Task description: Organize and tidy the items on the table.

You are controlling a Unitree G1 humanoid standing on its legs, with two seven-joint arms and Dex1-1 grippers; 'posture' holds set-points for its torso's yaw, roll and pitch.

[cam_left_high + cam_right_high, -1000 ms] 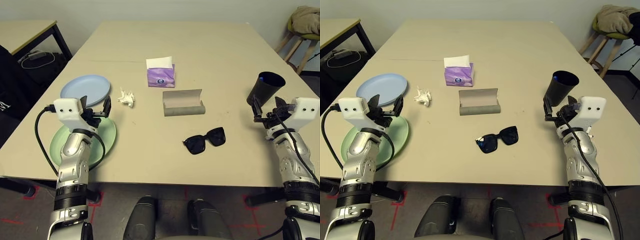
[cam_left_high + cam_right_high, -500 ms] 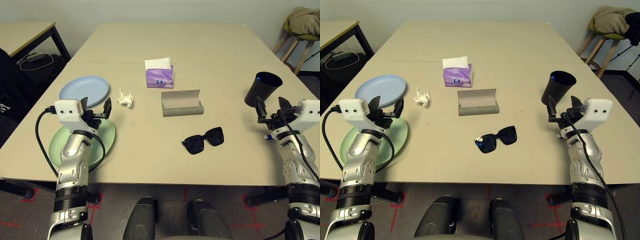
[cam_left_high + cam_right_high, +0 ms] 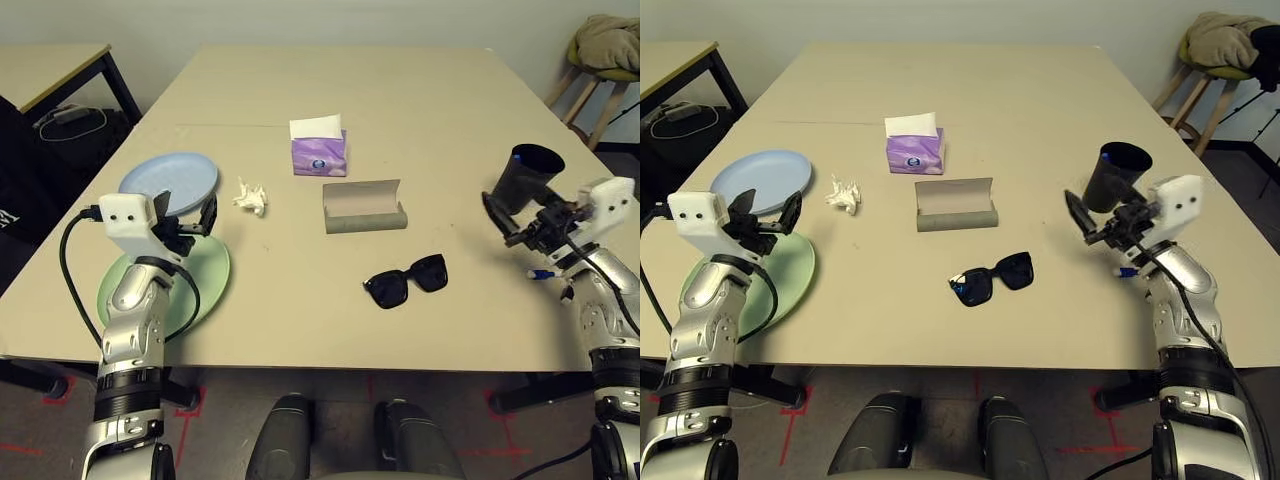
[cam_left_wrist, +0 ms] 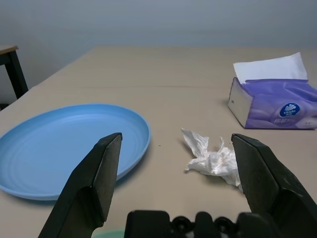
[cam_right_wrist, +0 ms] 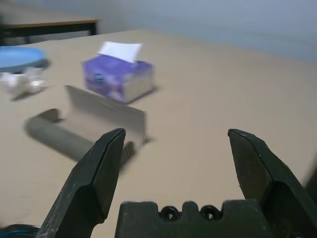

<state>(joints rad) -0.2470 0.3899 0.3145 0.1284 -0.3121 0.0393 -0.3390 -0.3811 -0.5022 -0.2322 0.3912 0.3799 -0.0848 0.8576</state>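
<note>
Left eye view: nothing looks tidied yet; every item lies loose on the table (image 3: 420, 90), so I judge the job barely begun.
Sunglasses (image 3: 406, 281): black, unfolded, at 6 o'clock of the table's middle, still outside their case.
Glasses case (image 3: 364, 206): lid up and empty, at 12 o'clock from the sunglasses, near them.
Tissue (image 3: 252, 196): crumpled at 9 o'clock of the case, not yet thrown away.
Plates: the blue plate (image 3: 170, 180) and green plate (image 3: 205, 270) sit side by side at 9 o'clock, unstacked.
Black cup (image 3: 522, 178): upright at 3 o'clock, with the pen (image 3: 541, 273) lying near it on the table.
My left claw (image 3: 190, 213): spread wide, empty, over the plates, facing the tissue.
My right claw (image 3: 511, 222): spread wide, empty, just beside the cup, aimed toward the case.
Left to do: everything, as I read it.
</note>
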